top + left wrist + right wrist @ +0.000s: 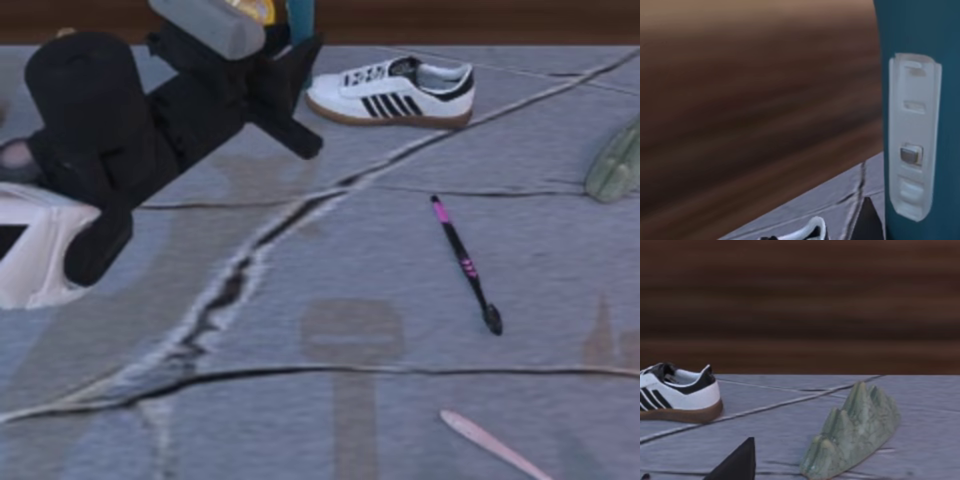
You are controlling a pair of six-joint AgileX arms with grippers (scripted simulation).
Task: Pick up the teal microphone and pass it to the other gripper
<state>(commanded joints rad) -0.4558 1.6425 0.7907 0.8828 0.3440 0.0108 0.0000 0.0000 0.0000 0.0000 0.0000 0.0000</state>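
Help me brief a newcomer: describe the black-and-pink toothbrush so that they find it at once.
Start at the white sneaker with black stripes at the table's far edge. Nearer the camera and slightly to its right, a slim black stick lies diagonally on the grey table: the toothbrush. Unlike the pale pink strip near the front edge, it is black with pink marks.
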